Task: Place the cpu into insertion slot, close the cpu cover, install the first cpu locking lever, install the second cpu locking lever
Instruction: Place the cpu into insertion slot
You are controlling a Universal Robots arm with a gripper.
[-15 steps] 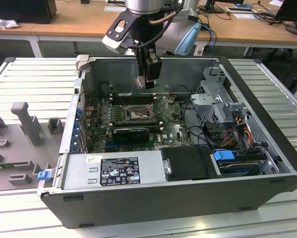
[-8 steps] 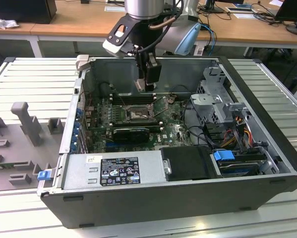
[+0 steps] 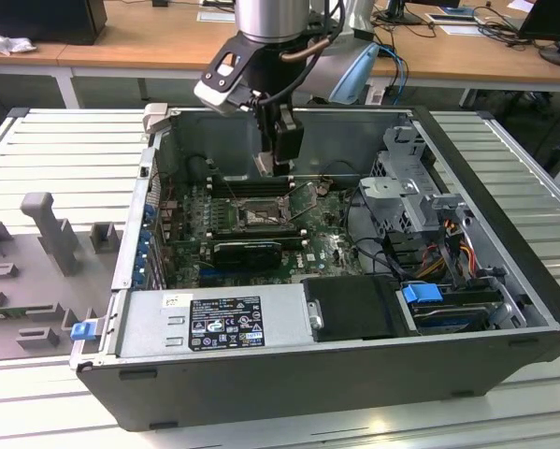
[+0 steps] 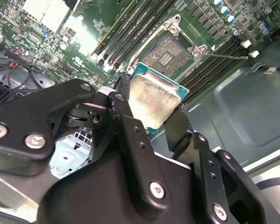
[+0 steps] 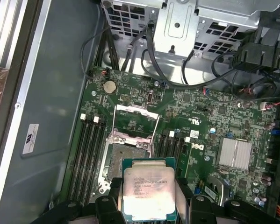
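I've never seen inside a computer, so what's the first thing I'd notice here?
Probably the shiny square cpu, pinched in the black tool above the green board. Near it sits the open insertion slot, its middle empty. In the exterior view, the big grey computer case lies open.

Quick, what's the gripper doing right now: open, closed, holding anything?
Gripper: jaws shut on the cpu, which is not yet in the insertion slot.
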